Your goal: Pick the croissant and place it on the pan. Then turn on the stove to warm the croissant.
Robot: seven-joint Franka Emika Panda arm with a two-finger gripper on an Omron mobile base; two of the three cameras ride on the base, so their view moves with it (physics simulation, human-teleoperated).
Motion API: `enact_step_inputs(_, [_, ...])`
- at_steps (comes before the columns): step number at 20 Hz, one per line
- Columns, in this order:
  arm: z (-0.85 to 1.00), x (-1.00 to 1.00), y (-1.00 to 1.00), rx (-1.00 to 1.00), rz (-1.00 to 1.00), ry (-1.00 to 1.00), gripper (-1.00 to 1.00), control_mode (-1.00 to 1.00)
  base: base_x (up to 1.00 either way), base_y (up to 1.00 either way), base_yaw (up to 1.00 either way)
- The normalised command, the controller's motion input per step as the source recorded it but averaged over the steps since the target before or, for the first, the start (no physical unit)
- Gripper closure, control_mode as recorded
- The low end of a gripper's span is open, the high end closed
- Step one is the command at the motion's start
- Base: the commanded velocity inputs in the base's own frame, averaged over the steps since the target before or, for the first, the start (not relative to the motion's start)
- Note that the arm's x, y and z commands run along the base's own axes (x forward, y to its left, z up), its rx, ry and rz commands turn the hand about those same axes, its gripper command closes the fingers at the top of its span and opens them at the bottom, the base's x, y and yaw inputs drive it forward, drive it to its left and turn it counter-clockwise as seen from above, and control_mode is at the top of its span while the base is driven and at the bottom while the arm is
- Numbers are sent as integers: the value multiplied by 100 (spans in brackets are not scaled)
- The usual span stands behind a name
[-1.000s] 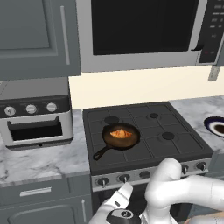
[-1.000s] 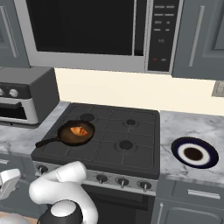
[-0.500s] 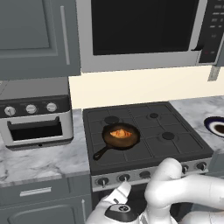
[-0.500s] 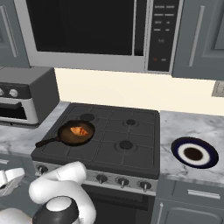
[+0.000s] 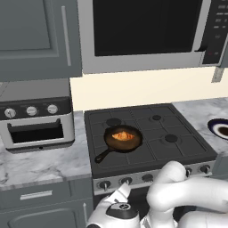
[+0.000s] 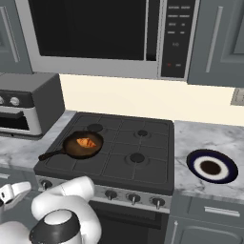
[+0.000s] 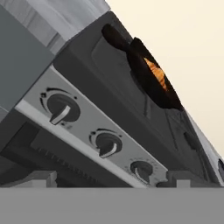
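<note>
The croissant (image 5: 122, 135) lies inside the dark pan (image 5: 112, 141) on the front left burner of the black stove (image 5: 176, 149); its handle points toward the front left. From the right I see the same croissant (image 6: 86, 142) in the pan (image 6: 71, 148). My gripper (image 5: 121, 192) hovers low in front of the stove's silver panel, just below the leftmost knobs (image 5: 127, 181). In the hand view the gripper (image 7: 109, 180) is open with nothing between its tips. It faces the two left knobs (image 7: 61, 109), with the pan (image 7: 142, 81) and croissant (image 7: 157, 75) beyond.
A silver toaster oven (image 5: 35, 120) stands on the marble counter left of the stove. A dark plate with a white ring inside its rim (image 6: 211, 167) sits on the counter to the right. A microwave (image 6: 95, 33) hangs above the cooktop.
My hand has risen a little toward the stove's front panel and its left knobs. The pan and croissant have not moved.
</note>
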Motion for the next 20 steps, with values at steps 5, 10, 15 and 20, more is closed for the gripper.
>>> enact_step_inputs(5, [-32,0,22,3,0,-13,-100,-100,0,0,0])
enact_step_inputs(10, [-14,0,24,3,0,-12,-100,-100,0,0,0])
enact_step_inputs(15, [0,0,9,4,0,-4,-100,-100,0,0,0])
enact_step_inputs(20, [0,0,0,8,-3,0,-100,-100,0,0,0])
